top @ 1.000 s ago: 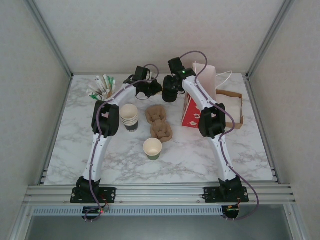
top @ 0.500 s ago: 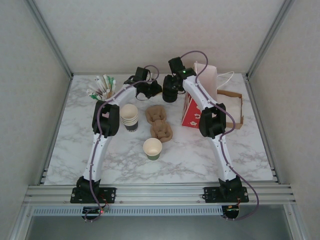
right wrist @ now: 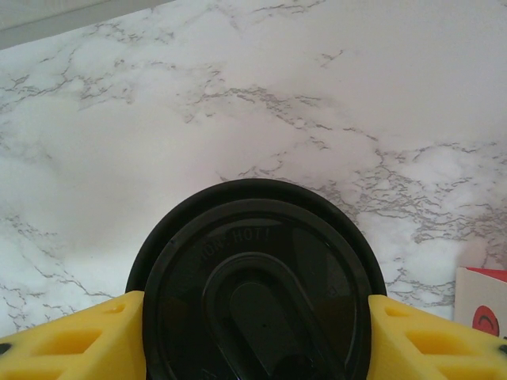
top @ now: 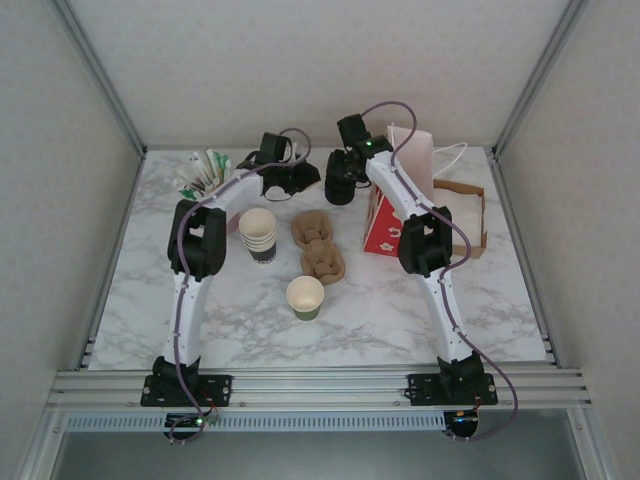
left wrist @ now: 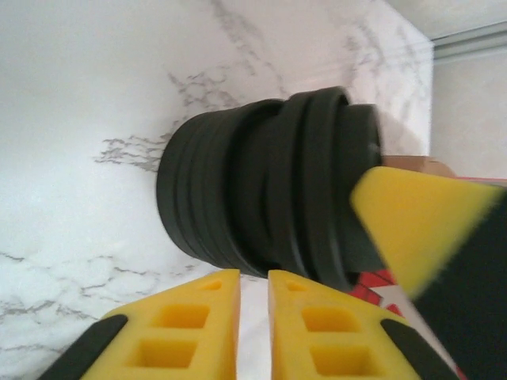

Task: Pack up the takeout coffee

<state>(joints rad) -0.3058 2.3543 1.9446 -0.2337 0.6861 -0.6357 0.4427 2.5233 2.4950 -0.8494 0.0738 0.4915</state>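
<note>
Since the earlier frame, left arm has swung outward; left gripper [left wrist: 253, 332] nearly closed, empty, beside lid stack [left wrist: 269, 190]. Right gripper [right wrist: 257, 332] clamps top lid [right wrist: 257, 285]. Cup [top: 305, 297] sits nearer the bases.

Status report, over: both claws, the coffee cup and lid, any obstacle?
Left claw nearly closed, empty, beside lid stack. Right claw clamped across top lid. Cup uncovered, near front centre. Nothing blocking the cup.

Upright cup [top: 305, 297] mid-table; black lid [right wrist: 257, 294] far
</note>
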